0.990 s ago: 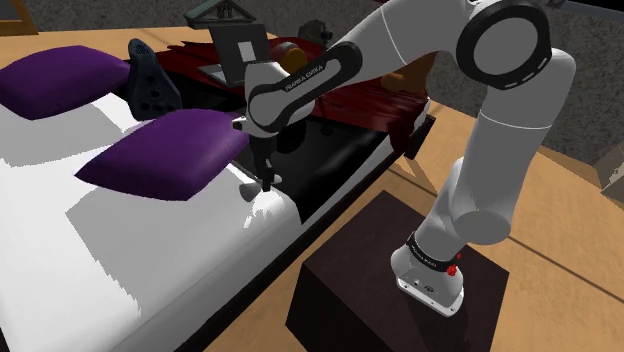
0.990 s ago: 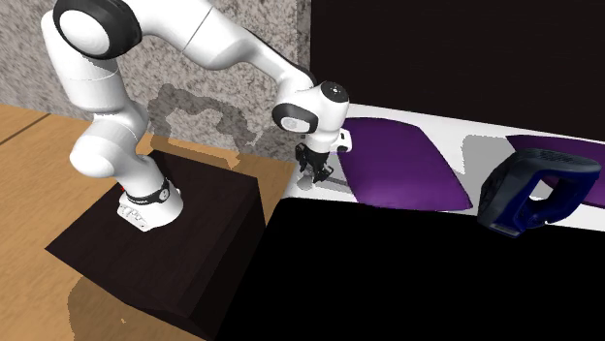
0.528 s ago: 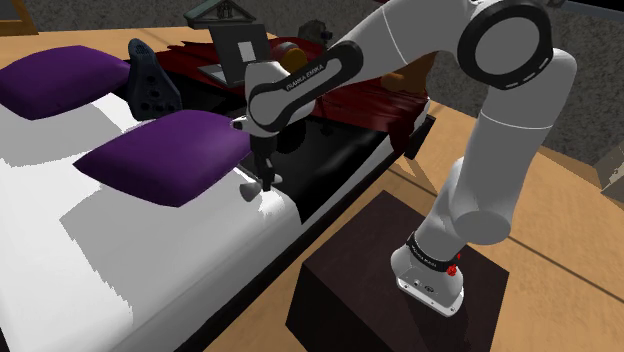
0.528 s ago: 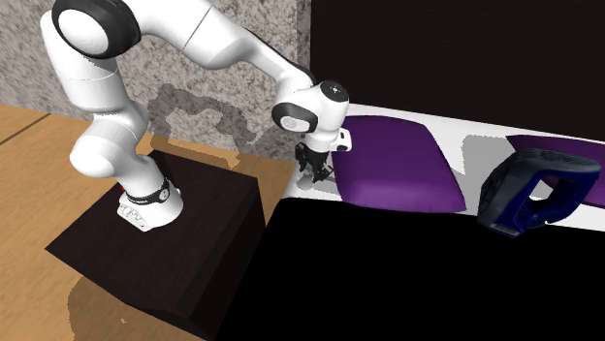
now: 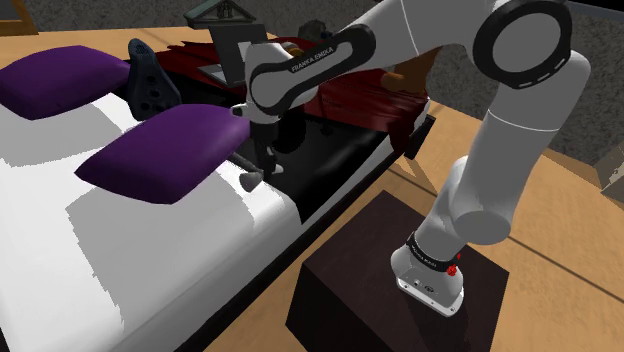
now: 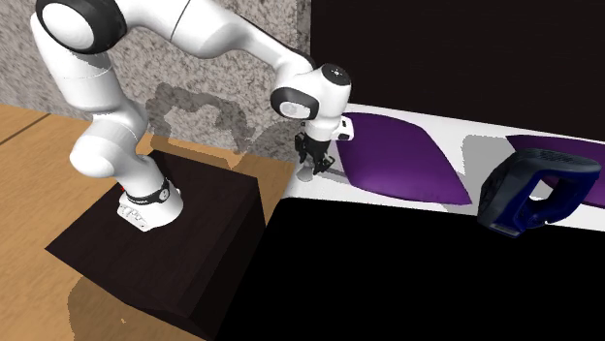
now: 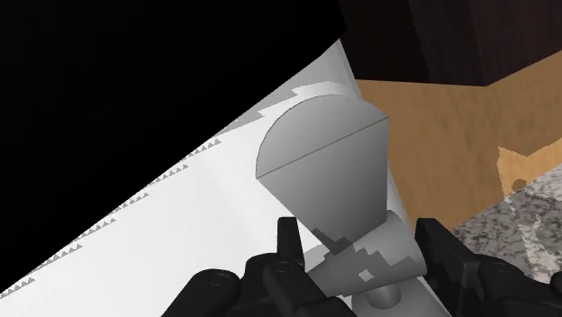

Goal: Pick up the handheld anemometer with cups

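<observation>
The anemometer is drawn plain grey, with cone-shaped cups (image 7: 326,169) on a short stem. My black gripper (image 7: 365,257) is shut on that stem, and one cup juts out beyond the fingertips (image 7: 288,241). In the shoulder view the gripper (image 5: 263,168) hangs just above the white bed's (image 5: 150,260) edge, with the small grey anemometer (image 5: 247,179) at its tip, beside a purple pillow (image 5: 165,150). In the second exterior view the gripper (image 6: 312,165) hovers at the near corner of the same pillow (image 6: 393,160).
A second purple pillow (image 5: 60,80) and a dark blue handheld object (image 5: 148,82) lie farther along the bed. A dark red cover (image 5: 350,100) with clutter lies behind the arm. The dark stand (image 5: 400,290) sits on wooden floor. A black area (image 6: 436,281) covers the bed's near side.
The gripper has risen a little off the bed with the anemometer in it. The arm's upper links have swung upward.
</observation>
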Controlling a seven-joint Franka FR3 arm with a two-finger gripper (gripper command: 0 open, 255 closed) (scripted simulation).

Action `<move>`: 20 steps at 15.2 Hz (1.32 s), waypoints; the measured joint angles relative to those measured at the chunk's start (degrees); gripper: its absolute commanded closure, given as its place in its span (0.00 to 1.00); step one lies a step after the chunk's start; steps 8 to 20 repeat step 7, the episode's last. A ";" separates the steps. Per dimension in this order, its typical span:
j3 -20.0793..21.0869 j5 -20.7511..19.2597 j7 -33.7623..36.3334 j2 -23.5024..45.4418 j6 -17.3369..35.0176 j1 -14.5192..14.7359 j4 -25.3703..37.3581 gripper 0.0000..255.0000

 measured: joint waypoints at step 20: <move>-0.07 -0.36 0.73 -2.72 -4.55 -0.05 1.88 1.00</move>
